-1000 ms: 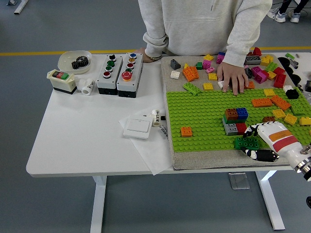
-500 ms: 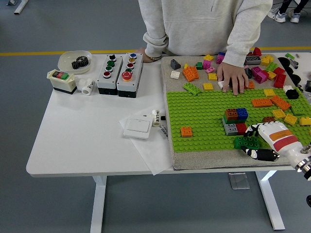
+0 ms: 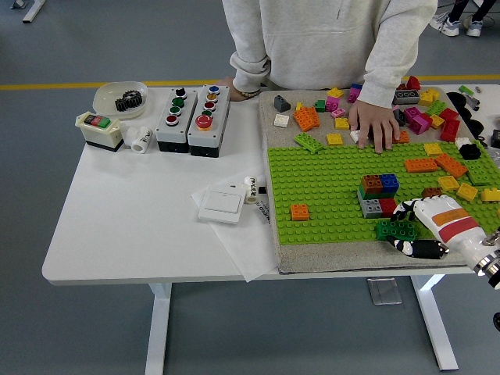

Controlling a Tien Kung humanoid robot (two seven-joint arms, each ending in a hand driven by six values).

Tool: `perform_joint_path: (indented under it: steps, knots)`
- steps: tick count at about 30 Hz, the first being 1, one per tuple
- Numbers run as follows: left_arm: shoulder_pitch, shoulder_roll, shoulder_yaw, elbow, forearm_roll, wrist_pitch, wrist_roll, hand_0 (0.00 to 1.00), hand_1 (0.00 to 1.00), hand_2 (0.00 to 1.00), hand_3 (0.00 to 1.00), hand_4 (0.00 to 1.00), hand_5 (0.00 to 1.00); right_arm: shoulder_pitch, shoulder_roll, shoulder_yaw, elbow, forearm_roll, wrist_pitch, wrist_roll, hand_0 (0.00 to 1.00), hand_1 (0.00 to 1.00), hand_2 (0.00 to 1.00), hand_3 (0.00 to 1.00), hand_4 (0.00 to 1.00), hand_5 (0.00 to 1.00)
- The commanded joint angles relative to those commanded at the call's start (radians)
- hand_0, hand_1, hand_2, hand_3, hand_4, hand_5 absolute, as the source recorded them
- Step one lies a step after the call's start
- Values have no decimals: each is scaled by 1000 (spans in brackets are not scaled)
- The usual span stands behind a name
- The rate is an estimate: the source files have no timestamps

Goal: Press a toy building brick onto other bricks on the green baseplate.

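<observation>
you get one high head view, looking forward and down over the white table (image 3: pixel 133 226) from its near edge.

Green baseplate (image 3: pixel 328 191), dark green brick (image 3: pixel 396 229), white hand (image 3: pixel 422 226), orange-and-red banded.

A lab or workshop: grey floor with a yellow line (image 3: pixel 117 84), industrial push-button boxes (image 3: pixel 193 119) on a white table (image 3: pixel 133 226).

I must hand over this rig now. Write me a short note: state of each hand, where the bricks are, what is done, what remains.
Right hand: shut on the dark green brick, at the near right of the green baseplate.
Left hand: not in view.
Brick stack stands just beyond the held brick.
A person's hand rests on the mat at the baseplate's far edge.
Done: brick grasped.
Left: press it onto the stack.
</observation>
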State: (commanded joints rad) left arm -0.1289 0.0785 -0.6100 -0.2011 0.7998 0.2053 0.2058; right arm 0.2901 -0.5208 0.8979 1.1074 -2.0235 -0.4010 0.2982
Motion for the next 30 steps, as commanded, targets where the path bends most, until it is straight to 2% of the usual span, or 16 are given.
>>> perform_joint_path:
  steps: [13, 15, 23, 30]
  knots:
    - [-2, 2, 0, -1, 5, -2, 2, 741, 745, 751, 609, 673, 620, -1, -8, 16, 14, 9, 10, 12, 484, 503, 547, 535, 799, 424]
    - [-2, 2, 0, -1, 5, -2, 2, 741, 745, 750, 610, 672, 617, -1, -8, 16, 14, 9, 11, 12, 495, 519, 568, 544, 828, 415]
    - [-3, 1, -4, 0, 8, -1, 2, 741, 746, 751, 610, 674, 618, -10, -21, 25, 46, -6, 36, 20, 498, 544, 602, 554, 847, 422]
    - [-3, 0, -6, -1, 12, 0, 3, 739, 746, 751, 610, 674, 618, 0, -16, 18, 14, -4, 30, 18, 504, 550, 608, 557, 855, 428]
